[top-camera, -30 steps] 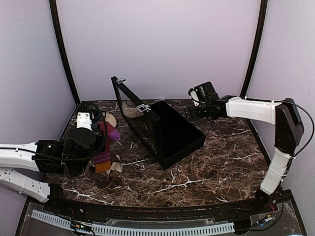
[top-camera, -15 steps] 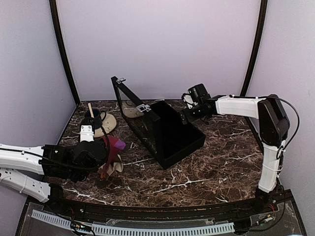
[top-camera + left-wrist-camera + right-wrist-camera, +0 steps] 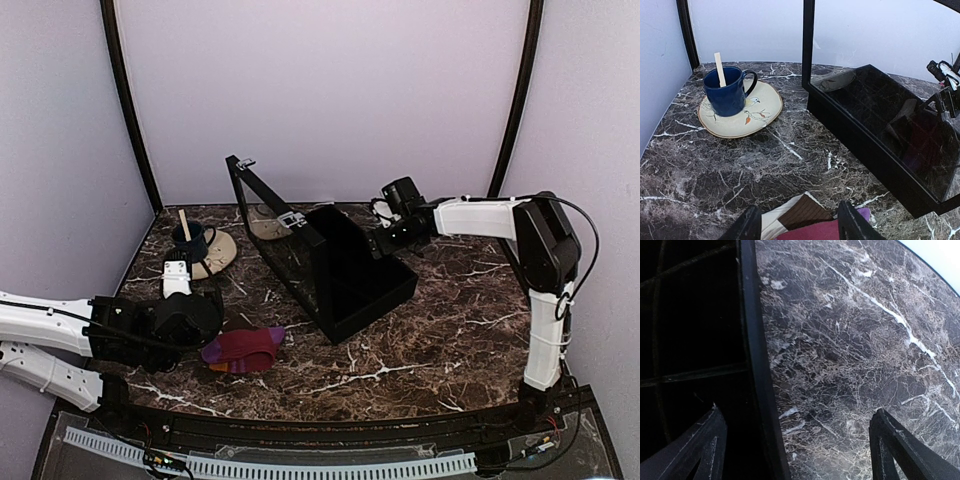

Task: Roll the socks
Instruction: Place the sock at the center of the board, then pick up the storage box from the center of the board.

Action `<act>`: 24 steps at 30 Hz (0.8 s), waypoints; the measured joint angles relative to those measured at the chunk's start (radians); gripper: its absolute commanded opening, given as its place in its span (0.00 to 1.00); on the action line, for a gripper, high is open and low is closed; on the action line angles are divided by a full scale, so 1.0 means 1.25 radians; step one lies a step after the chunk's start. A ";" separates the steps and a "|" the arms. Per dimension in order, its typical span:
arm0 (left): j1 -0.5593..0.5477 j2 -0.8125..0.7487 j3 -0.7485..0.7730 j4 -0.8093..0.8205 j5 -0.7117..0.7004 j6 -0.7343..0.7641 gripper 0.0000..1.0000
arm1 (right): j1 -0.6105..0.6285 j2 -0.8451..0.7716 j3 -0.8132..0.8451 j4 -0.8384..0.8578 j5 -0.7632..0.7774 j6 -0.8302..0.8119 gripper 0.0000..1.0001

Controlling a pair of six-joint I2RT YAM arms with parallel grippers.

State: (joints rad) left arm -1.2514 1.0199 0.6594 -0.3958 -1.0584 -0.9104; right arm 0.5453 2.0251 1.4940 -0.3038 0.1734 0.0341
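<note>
Socks (image 3: pixel 243 349) lay loose on table (image 3: pixel 420 340), front-left, under left pincer (image 3: pixel 800 227) — jaws apart, gripping nothing. Right pincer (image 3: pixel 384 238) wide apart by case (image 3: pixel 350 275). Roll not done yet — next: roll them up.

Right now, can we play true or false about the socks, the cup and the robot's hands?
1. The blue cup stands on the saucer. True.
2. The socks are inside the black case. False: they lie on the table outside the case, just in front of the left gripper.
3. The right gripper is squeezing a sock. False: it is open and holds nothing, with the case's wall running between its fingers.
4. A little stick stands in the cup. True.
</note>
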 measured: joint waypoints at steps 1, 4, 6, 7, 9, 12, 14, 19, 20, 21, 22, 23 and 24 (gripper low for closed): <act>0.000 0.000 0.000 -0.002 0.000 -0.002 0.56 | -0.002 0.003 0.000 0.000 -0.002 0.000 0.90; 0.000 -0.004 0.000 -0.006 -0.001 -0.005 0.57 | -0.007 0.017 0.006 -0.005 -0.013 0.000 0.88; 0.000 -0.009 0.000 -0.009 -0.002 -0.005 0.57 | -0.008 0.028 0.012 -0.009 -0.019 0.000 0.86; 0.000 -0.012 0.000 -0.011 -0.004 -0.005 0.57 | -0.009 0.033 0.014 -0.010 -0.023 0.000 0.84; 0.000 -0.018 0.000 -0.013 -0.006 -0.005 0.57 | -0.009 0.041 0.017 -0.016 -0.031 0.000 0.81; 0.000 -0.023 0.000 -0.013 -0.012 0.002 0.57 | -0.009 0.056 0.034 -0.027 -0.042 0.001 0.77; 0.000 -0.027 0.000 -0.013 -0.015 0.007 0.57 | -0.009 0.067 0.045 -0.029 -0.053 0.000 0.74; 0.000 -0.029 0.003 -0.014 -0.017 0.012 0.57 | -0.013 0.087 0.058 -0.034 -0.073 0.006 0.69; 0.000 -0.029 0.005 -0.014 -0.018 0.013 0.57 | -0.014 0.090 0.059 -0.034 -0.076 0.007 0.67; 0.000 -0.030 0.007 -0.014 -0.017 0.013 0.57 | -0.015 0.091 0.063 -0.037 -0.079 0.010 0.64; 0.000 -0.031 0.009 -0.015 -0.017 0.013 0.57 | -0.016 0.092 0.064 -0.036 -0.082 0.012 0.63; 0.000 -0.032 0.009 -0.015 -0.017 0.014 0.57 | -0.016 0.092 0.065 -0.036 -0.085 0.014 0.61; 0.000 -0.034 0.010 -0.016 -0.017 0.014 0.57 | -0.017 0.093 0.065 -0.035 -0.088 0.019 0.59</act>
State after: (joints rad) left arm -1.2514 0.9779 0.6716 -0.4152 -1.0801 -0.8932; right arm 0.5243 2.1414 1.5753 -0.3481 0.0635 0.0578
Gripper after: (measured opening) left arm 0.572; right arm 0.633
